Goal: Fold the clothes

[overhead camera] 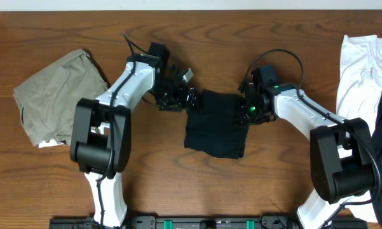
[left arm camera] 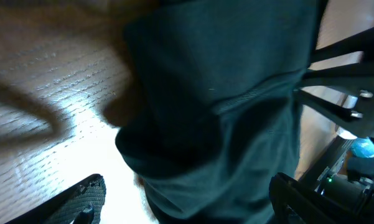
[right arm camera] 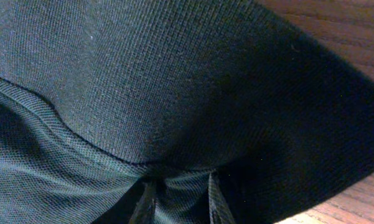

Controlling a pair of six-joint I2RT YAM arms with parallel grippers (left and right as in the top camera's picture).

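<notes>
The black shirt (overhead camera: 215, 127) lies at the centre of the table (overhead camera: 197, 184). We see it folded into a compact, roughly square bundle with a rumpled 6 o'clock edge, its fine knit crossed by a stitched seam. The left gripper (overhead camera: 187, 100) stands at the bundle's 10 o'clock corner with its jaws wide. The right gripper (overhead camera: 244, 113), at 2 o'clock, is narrow and pinches a gathered fold. An olive-grey garment (overhead camera: 54, 95) lies crumpled at the table's 9 o'clock, and a white garment (overhead camera: 362, 70) at 2 o'clock.

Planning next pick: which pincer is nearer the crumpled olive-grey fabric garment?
Left. Left pincer lies between the olive-grey garment and the folded black fabric garment; right pincer is across the black garment, farther off.
</notes>
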